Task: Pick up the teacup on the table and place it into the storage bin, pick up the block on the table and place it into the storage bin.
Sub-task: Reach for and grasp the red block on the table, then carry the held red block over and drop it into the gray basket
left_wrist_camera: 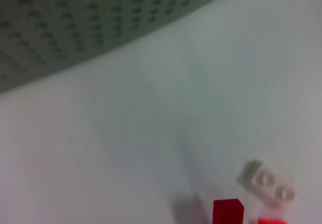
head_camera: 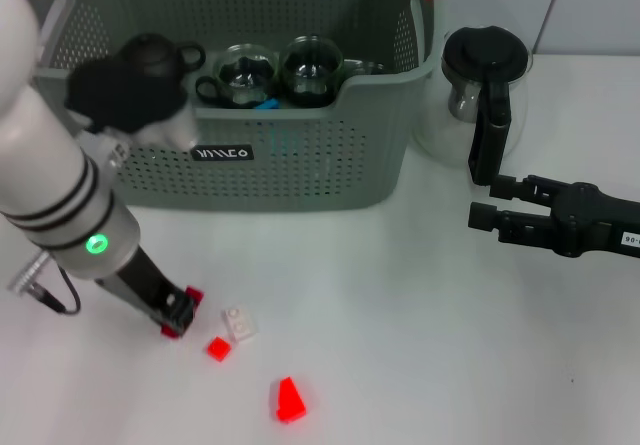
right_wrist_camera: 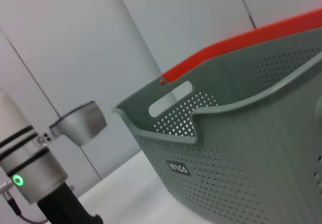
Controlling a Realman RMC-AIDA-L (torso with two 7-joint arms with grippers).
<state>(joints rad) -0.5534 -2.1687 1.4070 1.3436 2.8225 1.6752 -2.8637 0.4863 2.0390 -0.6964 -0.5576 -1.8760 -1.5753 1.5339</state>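
Since the pieces left on the table (head_camera: pixel 430 345) are small plastic building bricks, they should be light, rigid and hard to damage. They are also smooth and low, so a pinch can slip off or flick one aside. The surest hold is probably across two flat opposite sides, low and near the tabletop. The white brick (head_camera: pixel 238 323) has a studded top and straight sides that suit this. The red wedge block (head_camera: pixel 290 400) has a sloped face and would be better taken across its parallel sides.

The left claw (head_camera: pixel 180 313) is down at the tabletop toward the near left corner. The white brick is just beside its tip, and the small red brick (head_camera: pixel 218 348) is a little nearer the front edge. The wedge is farther on, close to the near edge. Red shows at the claw's tip; that is a block being pinched, with the claw closed on it. The left wrist view shows the white brick and a red piece close together.

The storage bin (head_camera: pixel 300 155) stands at the far side of the table, behind the claw, and glass teacups (head_camera: pixel 246 73) are inside it. The right claw (head_camera: pixel 487 202) hangs idle over the right side near the glass jug (head_camera: pixel 480 75), with its fingers apart and empty.
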